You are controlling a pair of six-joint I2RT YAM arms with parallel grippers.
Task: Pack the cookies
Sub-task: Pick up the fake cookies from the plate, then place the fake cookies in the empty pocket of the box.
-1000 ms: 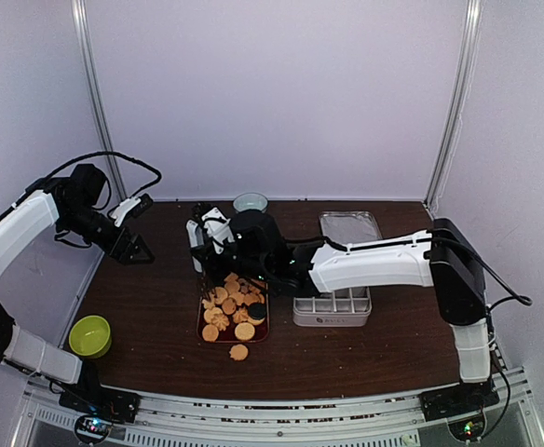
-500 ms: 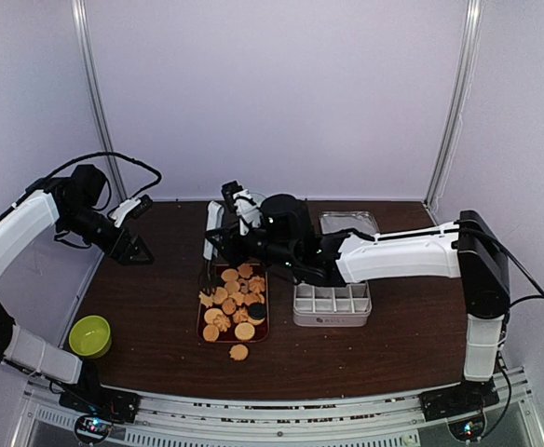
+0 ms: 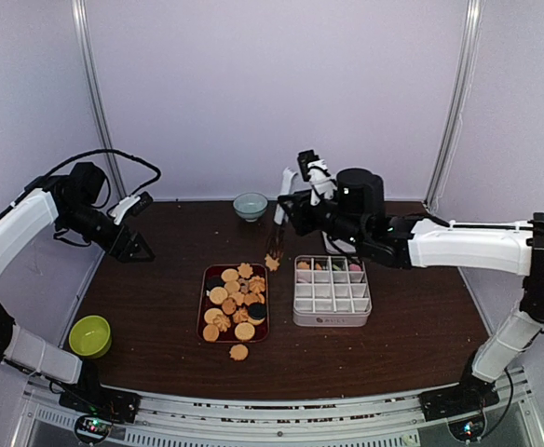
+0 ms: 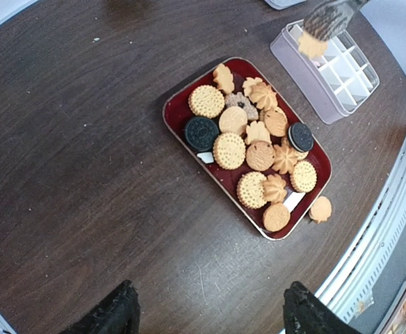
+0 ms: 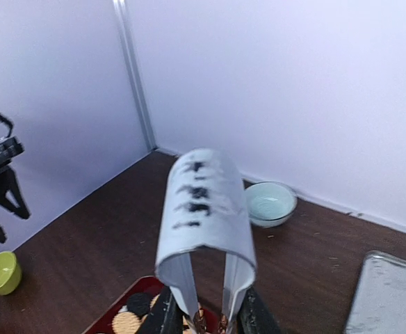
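Directly below my right pincer [image 5: 210, 313], which is clenched around the tongs [image 5: 203, 216], one golden cookie [image 3: 272, 264] hangs pinched in their tips, the tongs' long axis running steeply down. Just right of that cookie sits the divided box [image 3: 333, 319], so I judge a short rightward carry comes next. Farther left lie the other cookies [image 4: 248, 149] on the red tray [image 4: 177, 115], and farthest left my left pincer [image 4: 210, 313], spread wide and empty.
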